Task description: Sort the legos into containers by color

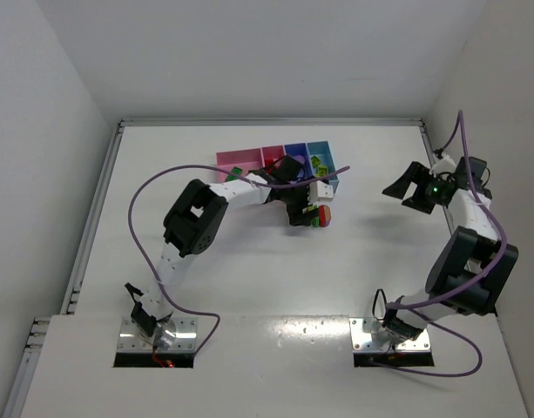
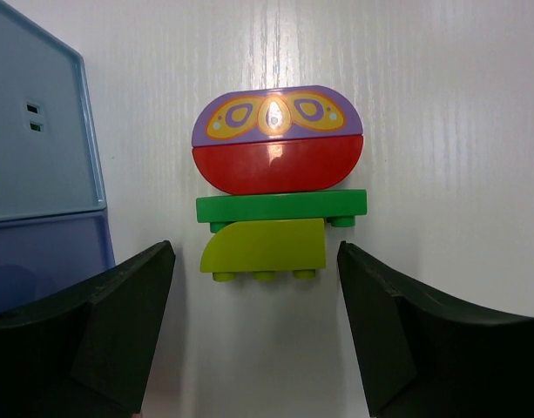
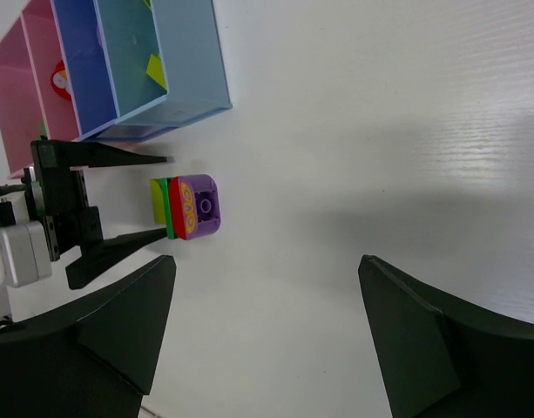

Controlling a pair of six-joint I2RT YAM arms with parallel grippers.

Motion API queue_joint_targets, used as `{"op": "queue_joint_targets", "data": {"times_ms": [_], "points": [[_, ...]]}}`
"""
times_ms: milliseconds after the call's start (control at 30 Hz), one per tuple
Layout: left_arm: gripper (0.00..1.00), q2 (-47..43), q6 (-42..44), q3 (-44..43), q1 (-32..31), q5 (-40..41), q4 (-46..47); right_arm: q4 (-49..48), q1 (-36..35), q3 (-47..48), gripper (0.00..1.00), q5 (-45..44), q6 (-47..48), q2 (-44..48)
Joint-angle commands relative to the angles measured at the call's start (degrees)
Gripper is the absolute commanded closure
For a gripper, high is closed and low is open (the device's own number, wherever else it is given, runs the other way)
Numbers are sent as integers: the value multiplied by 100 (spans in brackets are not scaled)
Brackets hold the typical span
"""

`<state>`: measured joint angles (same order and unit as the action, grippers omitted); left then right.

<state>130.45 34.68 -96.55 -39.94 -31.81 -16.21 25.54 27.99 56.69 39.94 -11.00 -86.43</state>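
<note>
The stacked legos [image 2: 278, 183] are smooth, glossy plastic, with bright glare on the red and purple blocks. The white counter [image 2: 441, 104] shows a fine wood-like grain and a soft sheen. The containers [image 2: 40, 131] are smooth plastic. The left pincer [image 2: 253, 257] has matt black fingers [image 2: 101, 322].

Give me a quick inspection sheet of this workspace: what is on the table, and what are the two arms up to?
Surface: white table, faint grain.
Job's things: four-block stack of purple, red, green and lime, lying on the table beside the containers; a yellow piece lies in the light blue bin.
Clutter: nothing seen.
Grippers: left gripper open, a finger on either side of the stack, not touching it; right gripper open and empty, off to the side.
Cables: purple left cable and right cable, one looping along each arm.
Surroundings: white walls on three sides.
</note>
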Motion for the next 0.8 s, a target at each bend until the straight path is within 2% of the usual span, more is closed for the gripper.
{"op": "queue_joint_targets", "data": {"times_ms": [0, 100, 233, 467, 767], "points": [[18, 103, 57, -276, 66, -106, 91, -181, 23, 255, 13, 154, -68, -57], [18, 103, 57, -329, 13, -106, 39, -181, 23, 307, 13, 154, -68, -58], [23, 103, 57, -329, 13, -159, -14, -181, 23, 308, 13, 154, -16, -111], [45, 103, 57, -207, 13, -211, -67, -128, 75, 308, 13, 268, 37, -163], [66, -362, -4, 312, -39, -264, -67, 47, 5, 308, 13, 374, 204, -216]]}}
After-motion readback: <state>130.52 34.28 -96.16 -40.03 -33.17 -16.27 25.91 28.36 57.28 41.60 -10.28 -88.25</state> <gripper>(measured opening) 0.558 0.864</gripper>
